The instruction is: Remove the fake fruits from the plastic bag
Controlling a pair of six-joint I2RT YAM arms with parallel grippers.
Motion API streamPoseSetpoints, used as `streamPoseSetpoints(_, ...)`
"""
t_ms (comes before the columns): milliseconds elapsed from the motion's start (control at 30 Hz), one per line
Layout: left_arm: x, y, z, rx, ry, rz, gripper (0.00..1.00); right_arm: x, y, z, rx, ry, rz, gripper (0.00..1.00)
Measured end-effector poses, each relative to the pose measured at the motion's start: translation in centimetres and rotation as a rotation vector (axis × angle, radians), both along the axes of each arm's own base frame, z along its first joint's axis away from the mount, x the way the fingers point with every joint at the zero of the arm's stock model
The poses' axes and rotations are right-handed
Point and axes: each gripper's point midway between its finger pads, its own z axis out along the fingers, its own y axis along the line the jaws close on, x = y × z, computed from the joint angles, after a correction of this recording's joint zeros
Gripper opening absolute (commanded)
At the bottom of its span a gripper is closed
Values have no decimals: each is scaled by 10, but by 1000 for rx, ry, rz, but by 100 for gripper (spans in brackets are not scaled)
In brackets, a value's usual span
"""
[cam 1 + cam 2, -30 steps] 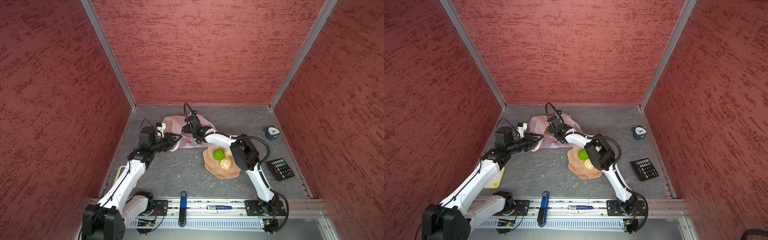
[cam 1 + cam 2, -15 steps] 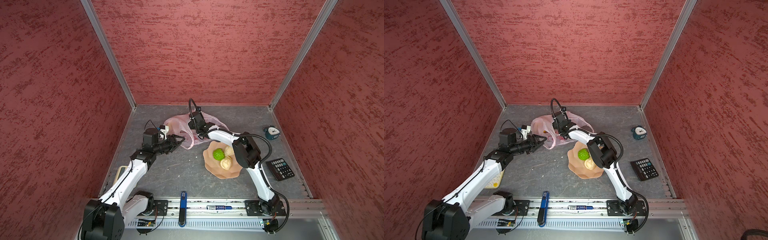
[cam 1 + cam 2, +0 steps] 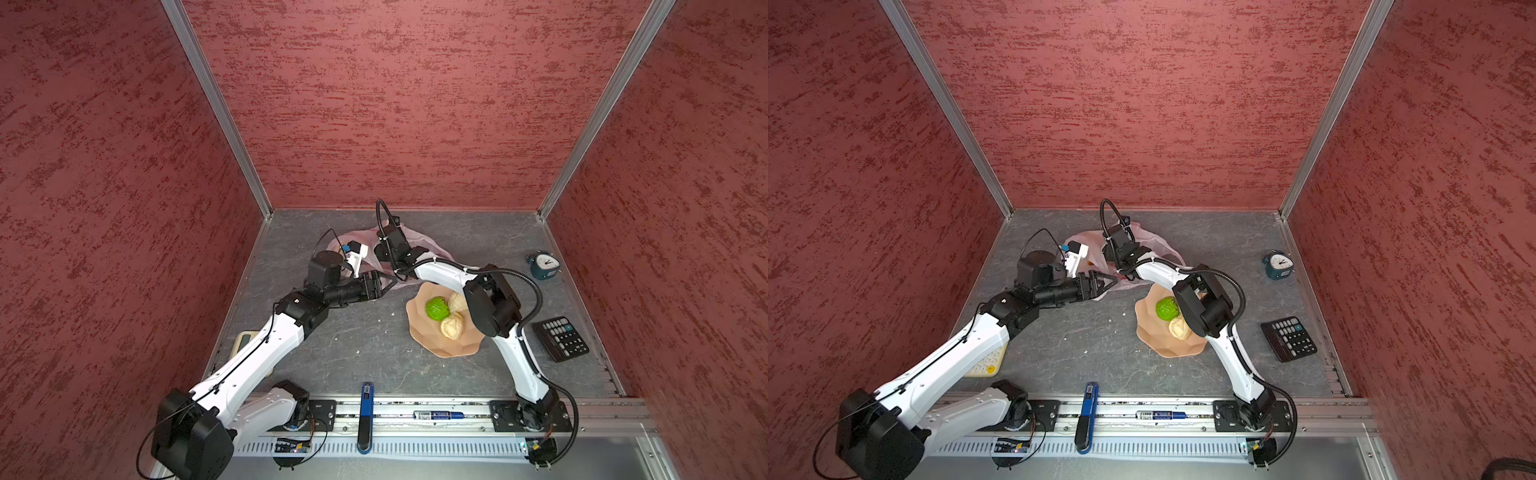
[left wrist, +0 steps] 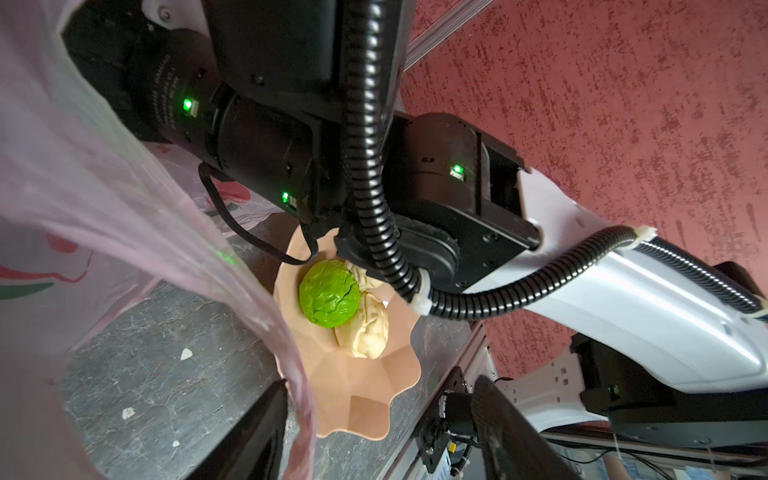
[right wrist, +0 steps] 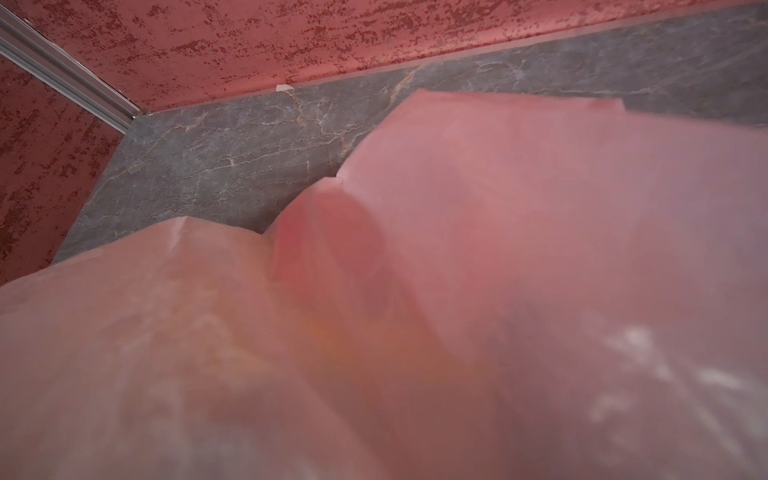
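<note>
The pale pink plastic bag [image 3: 417,244] [image 3: 1156,246] lies at the back middle of the floor. My right arm's wrist [image 3: 392,246] points down into it. Its fingers are hidden, and pink film [image 5: 540,249] fills the right wrist view, with a blurred orange patch showing through. My left gripper [image 3: 388,282] [image 4: 378,432] is open at the bag's near edge. A fold of the bag [image 4: 83,187] runs along one finger. A green ball [image 3: 437,308] [image 4: 329,293] and two cream balls [image 3: 452,325] [image 4: 363,328] rest in the peach dish [image 3: 424,338] [image 4: 365,407].
A teal alarm clock [image 3: 544,266] stands at the back right, with a black calculator [image 3: 561,338] in front of it. A beige keypad [image 3: 986,363] lies under my left arm. A blue tool [image 3: 366,399] sits on the front rail. Red walls enclose three sides.
My left gripper has opened, releasing its pinch on the bag's edge, and has shifted right. My right wrist has moved a little right and towards the back over the bag.
</note>
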Motion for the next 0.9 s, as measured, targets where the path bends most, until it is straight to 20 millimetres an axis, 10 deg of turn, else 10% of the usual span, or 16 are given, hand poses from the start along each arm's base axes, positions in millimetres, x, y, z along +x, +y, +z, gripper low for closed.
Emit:
streamPoseSetpoints(133,4,-3,-13,76,13,-4,62,-2,-1,-4,-4,7,3,85)
streamPoseSetpoints(367,9,-4,-35,152,35,-1,20,-6,-1,-12,-5,24,16,84)
streamPoseSetpoints(900,-6,48,23,72,-159,211,12,-2,3,-6,-14,-14,40,85)
